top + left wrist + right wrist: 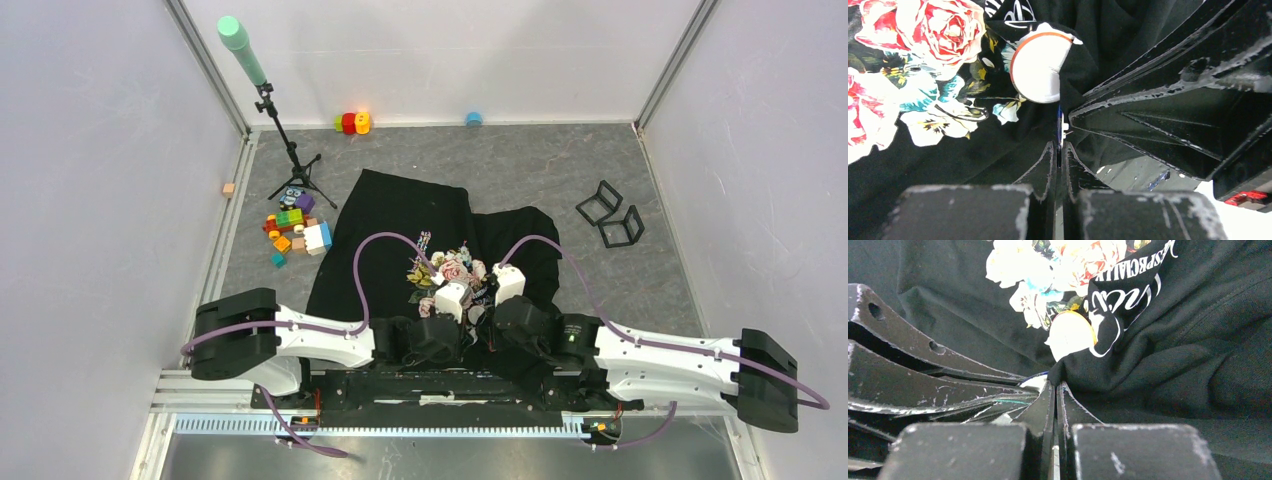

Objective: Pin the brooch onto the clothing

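On the tabletop the soft clothing folds limply around the small stiff brooch, probably best held by its rim, while the left tool and the right tool are both closed near it.

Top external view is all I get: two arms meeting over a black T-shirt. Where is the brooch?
Observer: The left wrist camera shows it. The brooch is a round white disc with an orange rim, beside the rose print, with a fold of the T-shirt over its right edge.
Operator: Is a claw holding it?
Observer: The left gripper is shut just below it, with a thin pale sliver at its tips. What that is, I cannot tell.
Operator: And the other claw?
Observer: The right wrist camera shows the right gripper shut, seemingly pinching a bunch of the black fabric.
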Robot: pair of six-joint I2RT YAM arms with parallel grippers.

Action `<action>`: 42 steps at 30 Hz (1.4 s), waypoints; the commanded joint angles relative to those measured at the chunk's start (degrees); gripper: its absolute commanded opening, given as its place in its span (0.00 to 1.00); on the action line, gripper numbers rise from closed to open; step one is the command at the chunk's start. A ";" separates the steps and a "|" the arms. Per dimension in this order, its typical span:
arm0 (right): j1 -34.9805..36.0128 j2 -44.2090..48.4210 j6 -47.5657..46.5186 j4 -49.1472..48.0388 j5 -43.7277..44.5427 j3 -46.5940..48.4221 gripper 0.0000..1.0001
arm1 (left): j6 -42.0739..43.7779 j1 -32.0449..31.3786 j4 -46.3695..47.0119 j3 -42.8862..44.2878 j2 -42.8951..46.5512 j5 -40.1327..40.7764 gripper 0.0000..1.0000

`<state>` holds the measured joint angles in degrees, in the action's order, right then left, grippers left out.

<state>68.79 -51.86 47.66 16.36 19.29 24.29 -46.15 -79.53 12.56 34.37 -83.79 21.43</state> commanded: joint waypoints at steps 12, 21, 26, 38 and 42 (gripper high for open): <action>0.11 4.74 -0.33 -0.43 2.22 0.56 0.46 | 0.18 0.65 7.47 -1.32 1.39 -0.86 0.02; 0.16 12.02 -4.32 2.01 5.25 -0.31 0.70 | -0.28 2.59 15.75 -6.17 3.12 -4.50 0.02; -2.17 14.70 -13.84 -1.14 -0.41 -1.97 0.83 | 0.95 3.92 22.02 -8.52 3.38 -8.68 0.02; -10.55 23.22 -23.47 -12.36 -14.65 -7.98 0.88 | 0.57 8.79 27.59 -10.90 6.50 -14.85 0.02; -10.89 25.85 -26.11 -18.80 -17.76 -9.32 0.93 | 1.46 10.43 25.72 -11.07 8.60 -16.16 0.02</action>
<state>58.33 -28.32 25.76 7.55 6.33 15.92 -45.84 -70.43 35.97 23.70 -78.17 6.90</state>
